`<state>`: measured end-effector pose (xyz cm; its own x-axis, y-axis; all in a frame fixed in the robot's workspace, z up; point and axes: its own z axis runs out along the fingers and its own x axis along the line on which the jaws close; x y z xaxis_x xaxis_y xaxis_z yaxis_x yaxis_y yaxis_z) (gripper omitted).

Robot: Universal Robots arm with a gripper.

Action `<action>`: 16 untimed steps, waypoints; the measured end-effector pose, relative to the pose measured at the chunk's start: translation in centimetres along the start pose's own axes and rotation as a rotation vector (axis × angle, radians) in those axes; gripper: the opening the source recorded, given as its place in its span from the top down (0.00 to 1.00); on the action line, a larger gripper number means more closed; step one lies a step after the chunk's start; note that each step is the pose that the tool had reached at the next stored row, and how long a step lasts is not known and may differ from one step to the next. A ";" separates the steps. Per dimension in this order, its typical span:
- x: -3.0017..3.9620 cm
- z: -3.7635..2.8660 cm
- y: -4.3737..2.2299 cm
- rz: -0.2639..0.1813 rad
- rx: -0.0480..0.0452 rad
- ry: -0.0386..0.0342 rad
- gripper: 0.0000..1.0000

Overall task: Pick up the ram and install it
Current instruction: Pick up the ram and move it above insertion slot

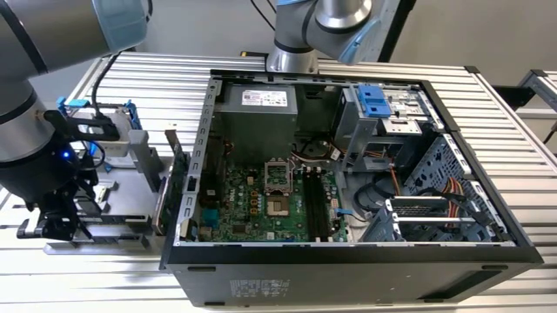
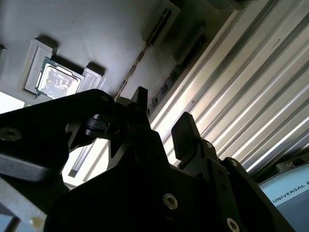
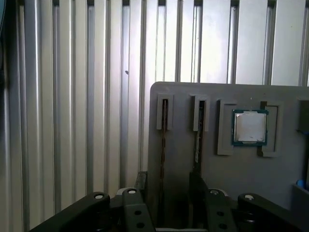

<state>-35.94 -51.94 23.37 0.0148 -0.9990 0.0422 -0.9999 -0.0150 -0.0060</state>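
Grey parts tray holds the ram on edge in a slot, between my gripper's spread-apart fingers, not yet gripped. Judged light, stiff, fragile: pinch the flat board faces mid-length and spare the contacts.

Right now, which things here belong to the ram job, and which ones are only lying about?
Belong to the job: the ram, edge-on in a slot of the grey tray; the gripper, open, near it; the black motherboard slots.
Only lying about: the processor chip in the tray; the blue drive bracket; the power supply.
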 end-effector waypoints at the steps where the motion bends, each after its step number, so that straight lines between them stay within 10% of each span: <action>1: 0.00 0.00 0.00 -0.001 0.0000 0.0000 0.00; 16: 0.01 0.62 0.00 -0.001 0.0001 -0.0001 0.00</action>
<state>-35.94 -51.97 22.75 0.0161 -0.9990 0.0421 -0.9998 -0.0164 -0.0061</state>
